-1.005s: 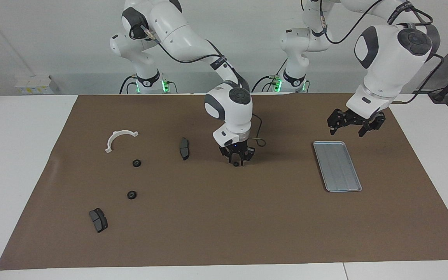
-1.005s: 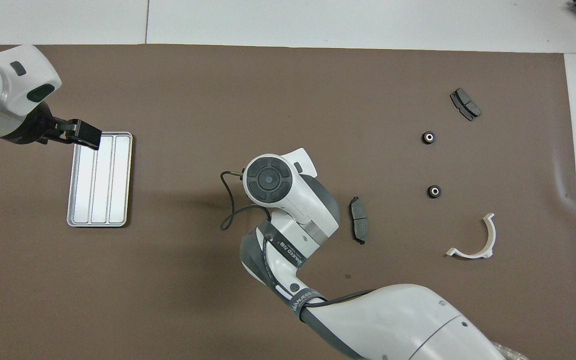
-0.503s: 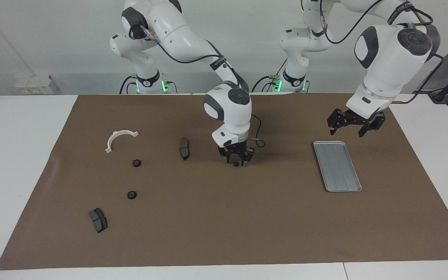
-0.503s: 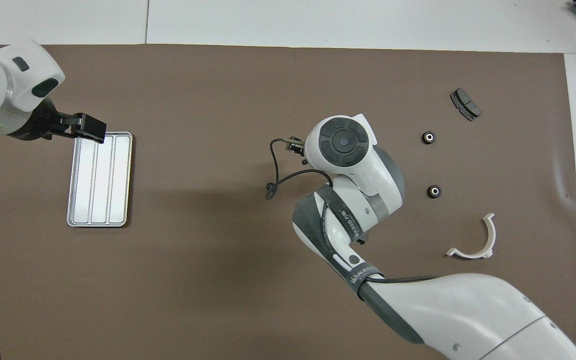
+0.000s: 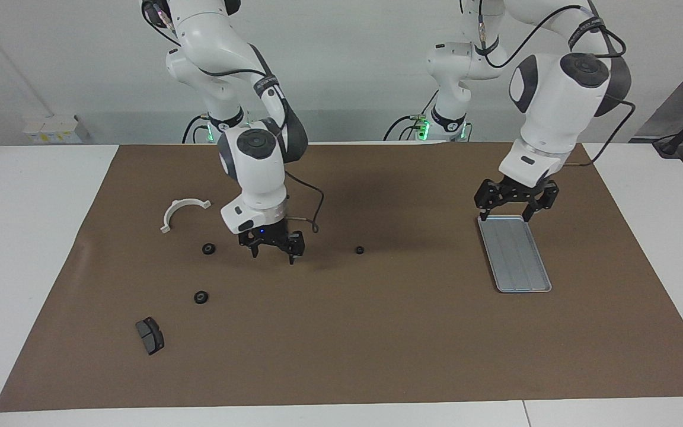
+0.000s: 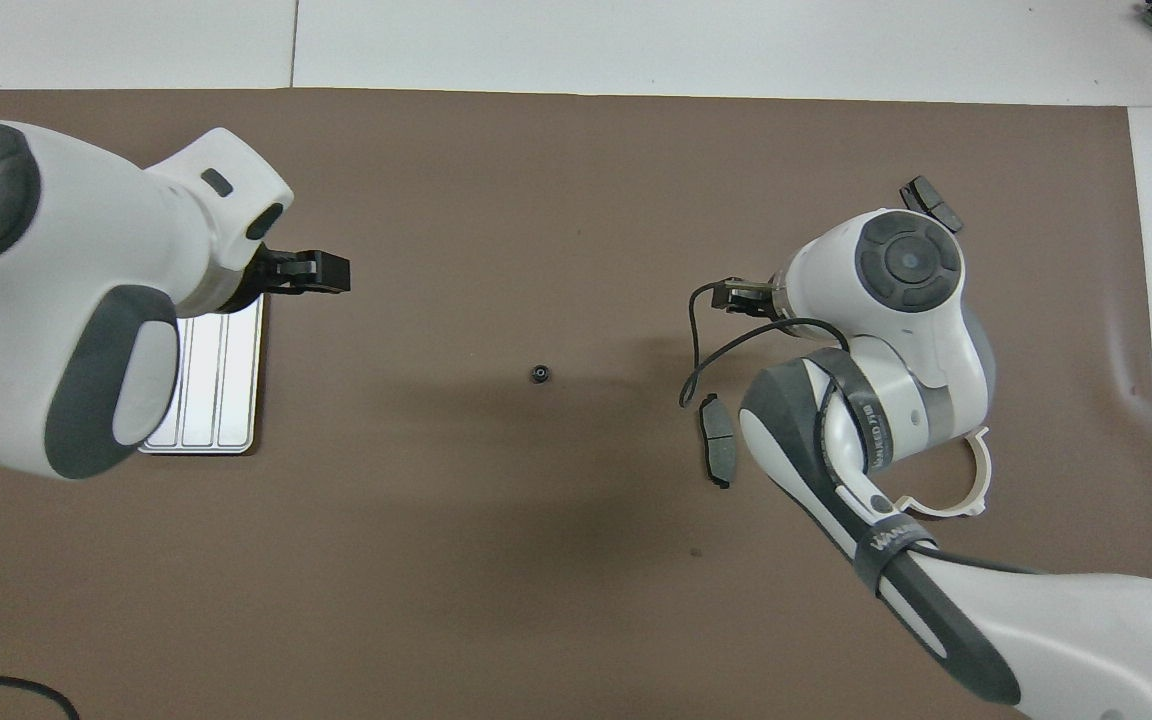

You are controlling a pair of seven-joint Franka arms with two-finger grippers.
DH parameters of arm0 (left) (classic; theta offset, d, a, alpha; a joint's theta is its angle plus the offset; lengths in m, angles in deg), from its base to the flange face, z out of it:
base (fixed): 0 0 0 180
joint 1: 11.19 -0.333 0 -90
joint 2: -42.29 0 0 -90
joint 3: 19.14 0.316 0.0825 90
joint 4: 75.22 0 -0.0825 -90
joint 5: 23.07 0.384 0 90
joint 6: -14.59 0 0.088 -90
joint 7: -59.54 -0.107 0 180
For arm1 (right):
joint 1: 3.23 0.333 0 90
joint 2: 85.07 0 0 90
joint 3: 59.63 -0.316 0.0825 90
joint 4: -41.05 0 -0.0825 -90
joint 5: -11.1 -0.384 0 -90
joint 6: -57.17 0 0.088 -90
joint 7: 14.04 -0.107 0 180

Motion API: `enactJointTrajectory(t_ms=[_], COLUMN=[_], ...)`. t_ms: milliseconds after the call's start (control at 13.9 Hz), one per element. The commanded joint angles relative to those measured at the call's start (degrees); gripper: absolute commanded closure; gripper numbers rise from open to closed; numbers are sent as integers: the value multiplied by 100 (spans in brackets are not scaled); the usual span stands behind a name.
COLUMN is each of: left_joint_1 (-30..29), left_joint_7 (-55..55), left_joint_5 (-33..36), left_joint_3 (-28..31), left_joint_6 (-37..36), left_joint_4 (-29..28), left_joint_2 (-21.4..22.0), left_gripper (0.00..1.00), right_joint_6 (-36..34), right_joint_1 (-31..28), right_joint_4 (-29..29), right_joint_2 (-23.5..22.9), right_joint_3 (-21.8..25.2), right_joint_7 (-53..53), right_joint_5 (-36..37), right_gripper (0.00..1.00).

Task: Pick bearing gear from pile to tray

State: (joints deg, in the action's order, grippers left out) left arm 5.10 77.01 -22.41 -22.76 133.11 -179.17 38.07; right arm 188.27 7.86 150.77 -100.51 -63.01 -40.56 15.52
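Bearing gear [image 5: 360, 249], a small black ring, lies alone mid-mat, between pile and tray [image 5: 530, 276]. Right gripper [image 5: 273, 252], jaws spread and empty, hangs over the mat beside the pile and hides one pad; left gripper [image 5: 507, 210], likewise spread, hangs beside the ridged metal tray.

The flat rectangular silver-grey metal tray [image 5: 515, 255] had a dull brushed sheen. The brown mat [image 5: 377, 332] looked matt, like paper or felt. The white curved plastic bracket [image 5: 179, 210] appeared smooth, the small black round ring [image 5: 360, 249] matt, the white counter [image 5: 27, 237] smooth.
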Motion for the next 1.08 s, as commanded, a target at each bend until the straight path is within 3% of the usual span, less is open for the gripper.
enactJointTrajectory(t_ms=[0, 144, 287, 431, 646, 933, 1005], left_joint_1=[532, 839, 1156, 1201, 1472, 1640, 1684], left_joint_7=[354, 476, 1019, 1110, 1433, 1567, 1567], left_joint_5=[-30, -30, -30, -30, -30, -21, 5], left_joint_3=[98, 98, 98, 98, 106, 115, 115], left_joint_6=[374, 609, 1328, 1840, 2472, 2975, 3063], left_joint_4=[-486, -590, -888, -1126, -1039, -917, -899], left_joint_2=[247, 89, -61, -131, -824, -1370, -1484], left_gripper=[0, 0, 0, 0, 0, 0, 0], right_joint_6=[196, 643, 978, 1006, 988, 1006, 1006], right_joint_1=[-544, -792, -932, -1099, -1232, -1293, -1293], right_joint_4=[506, 865, 1164, 1288, 1674, 1878, 1904], right_joint_2=[278, 313, 313, 348, 523, 612, 621], right_joint_3=[-93, -84, -75, -75, -75, -75, -84], right_joint_7=[1032, 1455, 1518, 1807, 1914, 1967, 1967], right_joint_5=[-353, -354, -354, -354, -354, -354, -354], right_gripper=[0, 0, 0, 0, 0, 0, 4])
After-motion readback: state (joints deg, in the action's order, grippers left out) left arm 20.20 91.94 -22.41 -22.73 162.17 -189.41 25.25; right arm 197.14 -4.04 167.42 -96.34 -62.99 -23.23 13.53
